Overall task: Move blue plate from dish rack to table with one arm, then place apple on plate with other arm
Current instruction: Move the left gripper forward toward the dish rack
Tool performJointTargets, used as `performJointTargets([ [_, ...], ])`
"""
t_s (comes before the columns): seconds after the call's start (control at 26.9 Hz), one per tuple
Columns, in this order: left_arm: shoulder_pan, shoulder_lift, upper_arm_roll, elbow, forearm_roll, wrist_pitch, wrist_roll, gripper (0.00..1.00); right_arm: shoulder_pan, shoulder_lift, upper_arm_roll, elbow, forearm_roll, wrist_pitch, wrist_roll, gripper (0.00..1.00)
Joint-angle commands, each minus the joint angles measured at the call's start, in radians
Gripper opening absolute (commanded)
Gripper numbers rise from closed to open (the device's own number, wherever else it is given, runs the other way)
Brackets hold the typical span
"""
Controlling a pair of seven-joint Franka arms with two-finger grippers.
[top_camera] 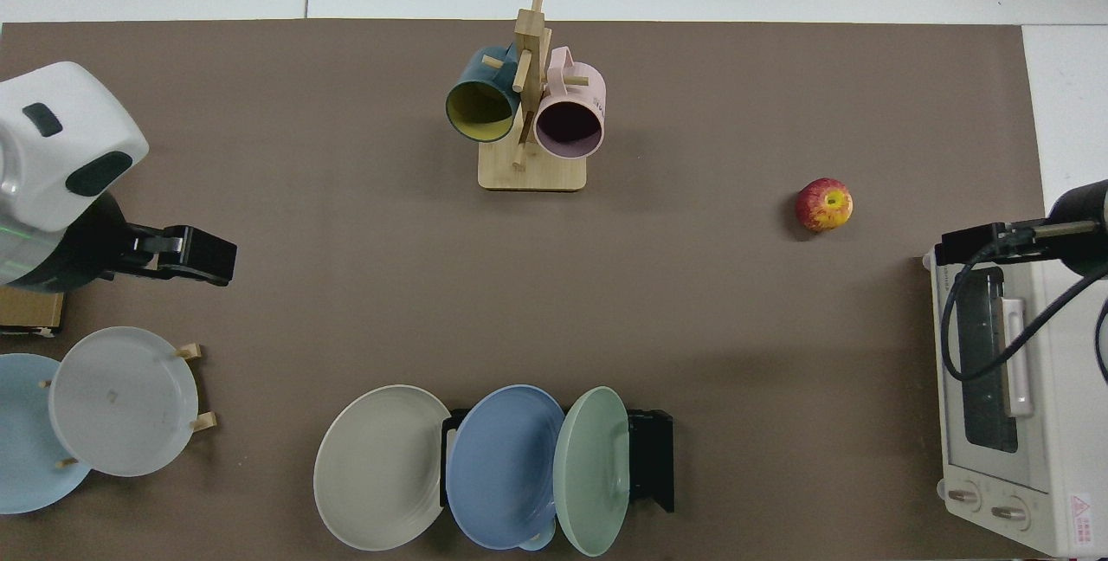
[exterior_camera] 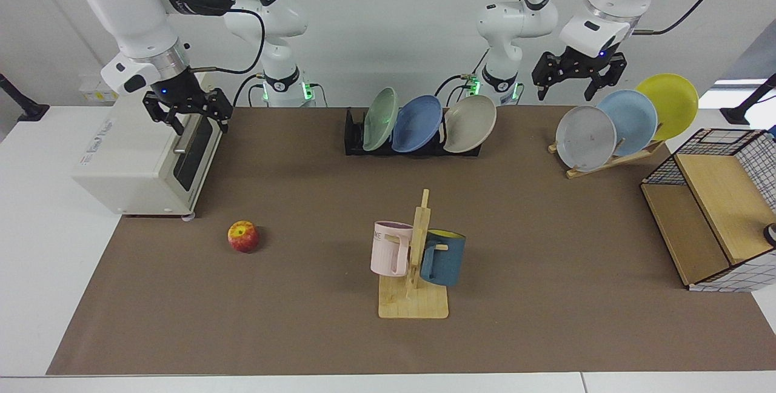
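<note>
You are looking at a white surface covered across most of its width by a brown sheet.

- The black dish rack stands on the sheet at the robots' side, near the middle.
- A slanted wooden plate stand sits further along that same side.
- A wooden mug tree rests on its flat base at mid-sheet.
- The apple lies alone on bare sheet, well apart from the mug tree.
- A white toaster oven stands at one end, straddling the sheet's edge.
- A wood-and-wire crate stands at the other end.
</note>
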Motion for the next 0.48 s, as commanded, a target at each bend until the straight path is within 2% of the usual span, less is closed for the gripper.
performJointTargets([
  [0.0, 0.004, -0.004, -0.001, -0.006, 0.000, 0.010, 0.017, 1.00, -0.003, -0.007, 0.003, -0.003, 0.007, 0.004, 0.014, 1.00],
  [0.45, 0.004, -0.004, -0.007, -0.003, 0.000, 0.010, -0.001, 1.00, -0.003, -0.007, 0.004, -0.003, 0.007, 0.004, 0.014, 1.00],
])
